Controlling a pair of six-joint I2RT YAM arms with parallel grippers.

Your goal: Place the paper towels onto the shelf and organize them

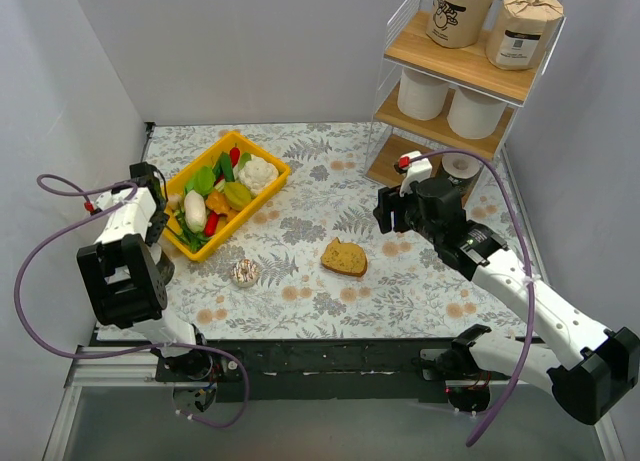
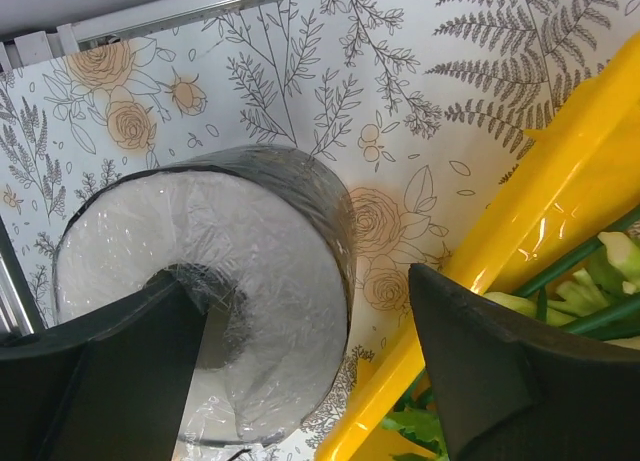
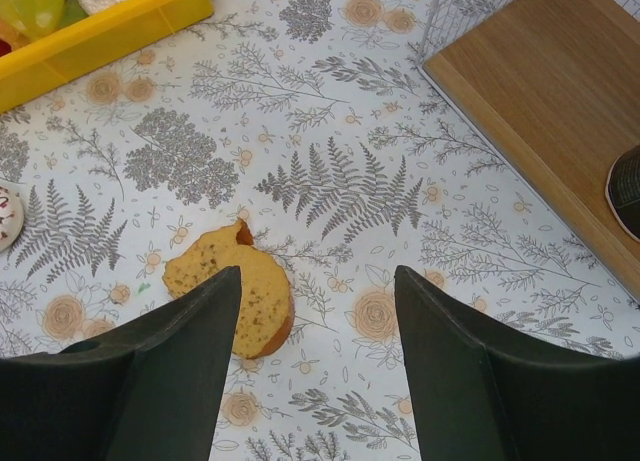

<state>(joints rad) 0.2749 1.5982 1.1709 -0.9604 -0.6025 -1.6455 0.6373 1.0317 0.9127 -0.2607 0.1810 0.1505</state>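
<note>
- Your left arm [image 1: 125, 243] is white shell links with chunky black joint housings [image 1: 120, 286].
- Your right arm [image 1: 545, 311] is the same deal: white links, black motor blocks at the joints.
- There's a thin purple cable [image 1: 20, 271] on the left arm and a matching one [image 1: 530, 291] on the right.
- You've got a tiny red connector [image 1: 404, 162] on the white piece at the right wrist.
- The left gripper [image 2: 300, 281] has matte black, wedge-shaped fingers [image 2: 100, 381]. The right gripper [image 3: 318, 273] has identical ones [image 3: 480, 381].
</note>
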